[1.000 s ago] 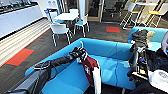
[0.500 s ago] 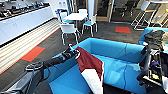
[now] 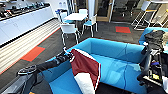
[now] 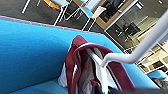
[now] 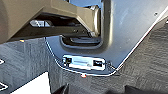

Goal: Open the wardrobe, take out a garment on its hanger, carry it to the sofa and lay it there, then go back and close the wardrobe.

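L gripper [image 3: 65,54] jaws clamped on hanger [image 4: 110,58]; garment [image 3: 85,70] hangs lengthwise just above sofa [image 3: 112,52] seat; R jaws: cannot tell.

garment [image 3: 83,66] lower part cut by frame edge | hanger [image 4: 112,56] hook cut off

The head camera looks down from high over the sofa [image 3: 120,62]. The left wrist camera sits close behind the jacket [image 4: 82,67], sharing both.

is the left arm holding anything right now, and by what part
Yes: the left gripper holds the maroon jacket by its white hanger, at the top, over the blue sofa.
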Controlling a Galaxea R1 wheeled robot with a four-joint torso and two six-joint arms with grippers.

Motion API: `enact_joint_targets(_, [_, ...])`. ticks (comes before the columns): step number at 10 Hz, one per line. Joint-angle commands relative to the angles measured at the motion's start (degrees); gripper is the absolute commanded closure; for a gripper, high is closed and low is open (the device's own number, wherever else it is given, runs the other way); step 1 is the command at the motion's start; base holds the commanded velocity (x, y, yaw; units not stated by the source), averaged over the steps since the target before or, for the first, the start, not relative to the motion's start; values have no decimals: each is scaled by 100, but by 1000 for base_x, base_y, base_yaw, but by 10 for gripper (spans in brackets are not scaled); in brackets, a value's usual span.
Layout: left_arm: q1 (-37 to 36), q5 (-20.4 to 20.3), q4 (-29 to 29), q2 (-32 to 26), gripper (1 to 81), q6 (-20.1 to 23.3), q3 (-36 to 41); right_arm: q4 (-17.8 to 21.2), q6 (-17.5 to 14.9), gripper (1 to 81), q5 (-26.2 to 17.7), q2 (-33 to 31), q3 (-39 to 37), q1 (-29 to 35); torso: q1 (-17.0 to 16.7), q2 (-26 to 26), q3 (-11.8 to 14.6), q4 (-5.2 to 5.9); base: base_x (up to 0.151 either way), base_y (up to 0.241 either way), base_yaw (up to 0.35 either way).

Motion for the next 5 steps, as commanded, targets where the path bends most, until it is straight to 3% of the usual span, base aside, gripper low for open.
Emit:
enact_joint_targets(1, [-718, -115, 361, -332, 811, -10, 34, -20, 19, 10, -370, 52, 41, -77, 0, 0, 0, 0, 0, 0, 0])
enact_joint_targets(2, [-604, -115, 440, -446, 811, -10, 16, -29, 19, 10, -370, 52, 41, -85, 0, 0, 0, 0, 0, 0, 0])
enact_joint_targets(3, [-507, -132, 466, -552, 811, -10, 43, -38, 19, 10, -370, 52, 41, -85, 0, 0, 0, 199, 0, 0, 0])
enact_joint_targets(4, [-358, -158, 537, -622, 811, -10, 43, -29, 19, 10, -361, 52, 41, -85, 0, 0, 0, 6, 0, 0, 0])
enact_joint_targets(5, [-226, -167, 643, -693, 811, -10, 43, -29, 19, 10, -361, 60, 41, -85, 0, 0, 0, 65, 0, 0, 0])
